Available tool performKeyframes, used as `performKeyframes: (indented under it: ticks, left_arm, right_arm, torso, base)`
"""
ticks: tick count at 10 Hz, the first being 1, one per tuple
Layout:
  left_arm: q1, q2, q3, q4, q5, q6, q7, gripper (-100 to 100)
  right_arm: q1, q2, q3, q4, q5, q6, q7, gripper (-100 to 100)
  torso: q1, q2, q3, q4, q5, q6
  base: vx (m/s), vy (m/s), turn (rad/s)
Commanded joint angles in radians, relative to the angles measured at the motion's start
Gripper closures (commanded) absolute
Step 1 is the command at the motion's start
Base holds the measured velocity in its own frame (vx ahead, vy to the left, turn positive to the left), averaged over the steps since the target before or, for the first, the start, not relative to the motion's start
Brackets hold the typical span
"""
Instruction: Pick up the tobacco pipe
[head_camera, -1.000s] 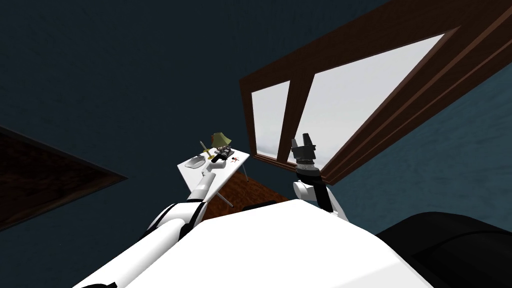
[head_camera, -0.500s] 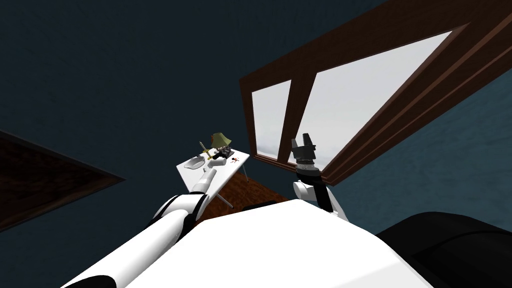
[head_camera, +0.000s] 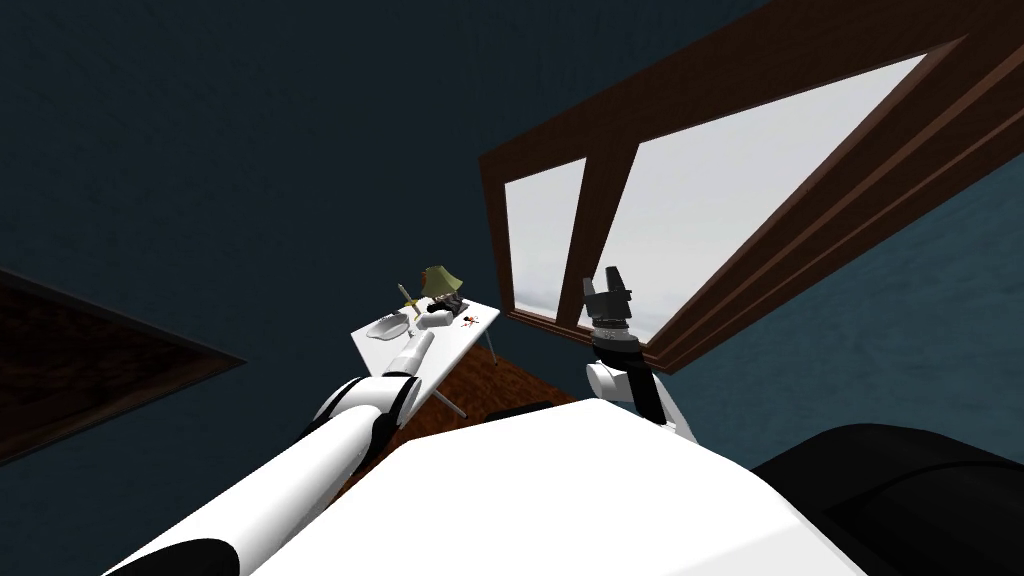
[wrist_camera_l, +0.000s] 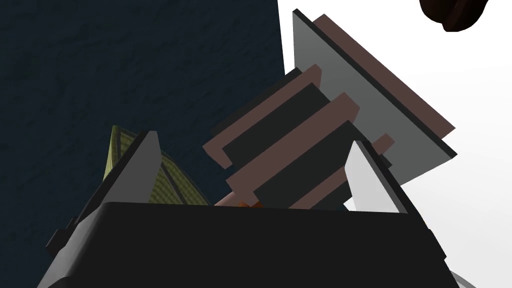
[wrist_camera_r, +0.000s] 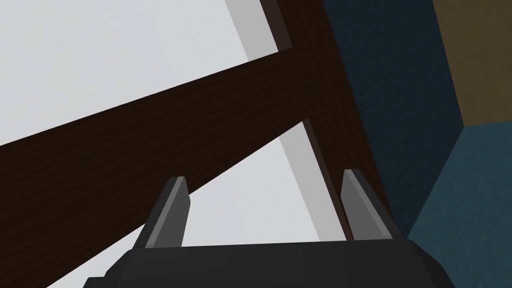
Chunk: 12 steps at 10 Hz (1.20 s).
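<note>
left gripper (wrist_camera_l: 253, 141) spread | brown-dark slab stack (wrist_camera_l: 295, 145) ahead (green lampshade (wrist_camera_l: 177, 182) beside)

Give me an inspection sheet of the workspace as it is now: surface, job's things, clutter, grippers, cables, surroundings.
Surface: white table on thin legs.
Job's things: small reddish thing near the table's edge, likely the tobacco pipe; too small to confirm.
Clutter: green-shaded lamp, yellow upright stick, grey dish, stack of brown and dark slabs.
Grippers: left gripper open, pointing at the stack; right gripper open, held up by the window.
Cables: nothing seen.
Surroundings: dark blue walls, brown-framed window.
</note>
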<state>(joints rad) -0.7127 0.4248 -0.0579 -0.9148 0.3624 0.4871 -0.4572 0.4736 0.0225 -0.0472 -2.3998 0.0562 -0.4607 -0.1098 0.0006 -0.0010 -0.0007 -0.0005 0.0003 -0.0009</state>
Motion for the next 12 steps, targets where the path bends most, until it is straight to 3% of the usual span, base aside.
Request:
performKeyframes:
  ticks: [1,2,3,5,6,8,9,11,12]
  left_arm:
    - [-0.050,0.003,-0.004,0.050,0.026,0.050,-0.016,-100]
    - [-0.050,0.003,-0.004,0.076,0.026,0.058,-0.016,-100]
    - [-0.089,0.004,-0.007,0.106,0.047,0.094,-0.029,-100]
    - [-0.093,0.004,-0.007,0.148,0.047,0.112,-0.029,-100]
    - [-0.134,0.005,-0.010,0.176,0.068,0.164,-0.040,-100]
    - [-0.134,0.005,-0.010,0.210,0.068,0.164,-0.040,-100]
    - [-0.172,0.005,-0.013,0.239,0.088,0.214,-0.051,-100]
    - [-0.172,0.005,-0.013,0.271,0.088,0.214,-0.051,-100]
    - [-0.207,0.005,-0.016,0.320,0.108,0.260,-0.061,-100]
  right_arm:
    - [0.000,0.000,0.000,0.000,0.000,0.000,0.000,0]
    - [0.000,0.000,0.000,0.000,0.000,0.000,0.000,0]
    - [0.000,0.000,0.000,0.000,0.000,0.000,0.000,0]
    - [0.000,0.000,0.000,0.000,0.000,0.000,0.000,0]
    - [0.000,0.000,0.000,0.000,0.000,0.000,0.000,0]
    - [0.000,0.000,0.000,0.000,0.000,0.000,0.000,0]
    - [0.000,0.000,0.000,0.000,0.000,0.000,0.000,0]
    - [0.000,0.000,0.000,0.000,0.000,0.000,0.000,0]
    - [0.000,0.000,0.000,0.000,0.000,0.000,0.000,0]
  torso:
    - [0.000,0.000,0.000,0.000,0.000,0.000]
    - [0.000,-0.001,0.000,0.000,0.000,0.000]
    - [0.001,-0.001,0.000,0.000,0.000,0.000]
    - [0.000,-0.001,-0.001,0.000,0.000,0.000]
    - [0.000,0.000,0.000,0.000,0.000,0.000]
    - [0.000,-0.001,0.000,0.000,0.000,0.000]
    - [0.000,0.000,0.000,0.000,0.000,0.000]
    - [0.000,-0.001,0.000,0.000,0.000,0.000]
    - [0.000,0.000,0.000,0.000,0.000,0.000]
  base:
    - [0.026,0.012,-0.002]
    - [0.028,0.016,-0.008]
    - [0.033,0.015,-0.002]
    - [0.023,0.009,-0.004]
    - [0.025,0.008,-0.002]
    - [0.024,0.008,-0.004]
    - [0.026,0.012,-0.002]
    - [0.023,0.008,-0.004]
    - [0.034,0.005,-0.006]
